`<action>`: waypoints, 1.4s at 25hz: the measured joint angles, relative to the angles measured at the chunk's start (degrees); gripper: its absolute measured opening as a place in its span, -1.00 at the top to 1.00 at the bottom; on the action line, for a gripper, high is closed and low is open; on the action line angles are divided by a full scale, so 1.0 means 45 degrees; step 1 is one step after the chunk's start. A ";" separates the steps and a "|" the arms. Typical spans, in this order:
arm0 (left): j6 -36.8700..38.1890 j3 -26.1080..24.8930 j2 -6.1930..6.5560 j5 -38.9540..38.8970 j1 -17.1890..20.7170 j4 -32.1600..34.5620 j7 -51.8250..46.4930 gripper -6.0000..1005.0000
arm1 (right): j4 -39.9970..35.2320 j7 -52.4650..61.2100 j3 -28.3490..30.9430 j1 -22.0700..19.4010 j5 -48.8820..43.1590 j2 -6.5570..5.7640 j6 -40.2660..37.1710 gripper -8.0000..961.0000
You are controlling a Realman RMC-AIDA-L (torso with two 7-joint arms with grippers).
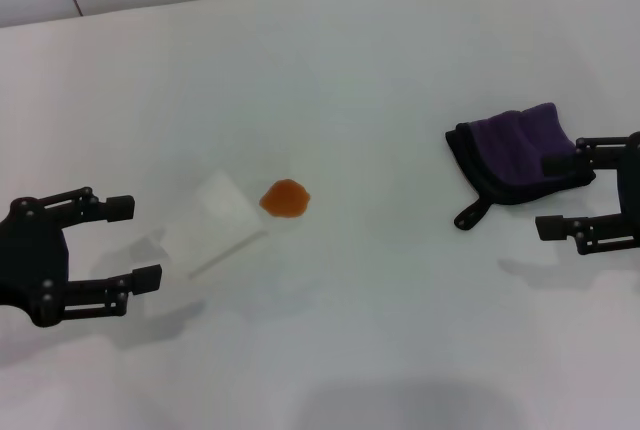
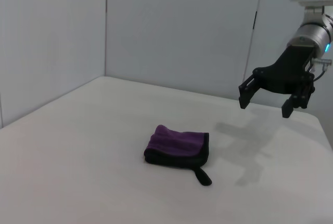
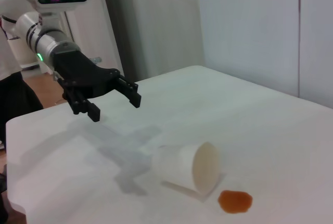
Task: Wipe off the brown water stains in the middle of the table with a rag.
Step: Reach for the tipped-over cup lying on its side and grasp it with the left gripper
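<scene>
Rag (image 1: 520,153) beside released right claw (image 1: 565,195), stain (image 1: 285,198) mid-table, left claw (image 1: 132,242) released.

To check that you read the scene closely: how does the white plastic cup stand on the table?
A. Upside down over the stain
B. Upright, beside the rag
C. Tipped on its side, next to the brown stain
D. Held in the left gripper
C: the cup lies on its side, its open mouth beside the brown stain.

The white desk (image 1: 400,70) is carrying three things: a translucent cup (image 1: 215,218) lying on its side, the brown water stain (image 1: 285,198) sitting just beside the cup's mouth, and the folded purple rag (image 1: 515,155) lying well apart toward the right.
</scene>
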 joint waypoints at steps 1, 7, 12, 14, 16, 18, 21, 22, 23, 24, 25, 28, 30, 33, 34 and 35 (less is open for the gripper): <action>0.0000 0.0000 0.0001 0.0000 0.0005 -0.0003 0.0001 -0.71 | -0.0002 -0.0001 0.0041 0.0000 0.0001 -0.0004 0.0004 -0.59; 0.0000 0.0000 -0.0019 0.0009 0.0010 -0.0003 0.0000 -0.71 | -0.0017 -0.0075 0.0089 0.0004 0.0005 0.0020 -0.0043 -0.59; 0.0000 -0.0001 -0.0023 0.0015 0.0015 -0.0003 0.0000 -0.71 | 0.0027 -0.0121 0.0091 0.0008 0.0005 0.0032 -0.0053 -0.58; 0.0001 -0.0009 -0.0023 0.0017 0.0025 -0.0004 0.0000 -0.71 | 0.0039 -0.0123 0.0091 0.0008 0.0005 0.0036 -0.0048 -0.58; 0.0000 -0.0017 -0.0021 0.0018 0.0032 -0.0004 -0.0002 -0.71 | 0.0048 -0.0122 0.0091 0.0009 0.0005 0.0036 -0.0050 -0.58; 0.0008 -0.0019 0.0005 0.0009 0.0017 -0.0004 -0.0091 -0.71 | 0.0060 -0.0123 0.0078 0.0019 0.0004 0.0036 -0.0050 -0.58; 0.0039 -0.0019 0.0071 -0.0036 -0.0054 0.0129 -0.0441 -0.71 | 0.0062 -0.0122 0.0046 0.0065 0.0004 0.0036 -0.0058 -0.58; 0.0042 -0.0020 0.0083 -0.0029 -0.0071 0.0194 -0.0552 -0.71 | 0.0054 -0.0120 0.0038 0.0078 0.0004 0.0037 -0.0066 -0.58; 0.0036 -0.0020 0.0098 -0.0003 -0.0079 0.0401 -0.0798 -0.71 | 0.0044 -0.0117 0.0030 0.0093 0.0005 0.0037 -0.0070 -0.58; 0.0036 -0.0020 0.0098 -0.0003 -0.0079 0.0401 -0.0798 -0.71 | 0.0036 -0.0116 0.0007 0.0098 0.0007 0.0036 -0.0072 -0.58; 0.0025 -0.0020 0.0129 0.0023 -0.0082 0.0591 -0.0999 -0.71 | 0.0035 -0.0116 -0.0014 0.0107 0.0010 0.0036 -0.0073 -0.58; 0.0020 -0.0012 0.0231 0.0443 -0.0152 0.1394 -0.1947 -0.71 | 0.0036 -0.0118 -0.0034 0.0145 0.0011 0.0037 -0.0082 -0.57; 0.0026 0.0003 0.0242 0.0897 -0.0233 0.2049 -0.2641 -0.71 | 0.0036 -0.0119 -0.0052 0.0148 0.0011 0.0037 -0.0092 -0.57; 0.0075 0.0014 0.0154 0.1687 -0.0379 0.3085 -0.3756 -0.71 | 0.0026 -0.0120 -0.0083 0.0153 0.0008 0.0050 -0.0100 -0.57; 0.0083 0.0011 0.0126 0.1880 -0.0411 0.3313 -0.4038 -0.71 | 0.0026 -0.0120 -0.0083 0.0153 0.0008 0.0050 -0.0100 -0.57; 0.0095 0.0009 0.0103 0.2102 -0.0473 0.3603 -0.4401 -0.71 | 0.0025 -0.0121 -0.0092 0.0158 0.0005 0.0051 -0.0103 -0.57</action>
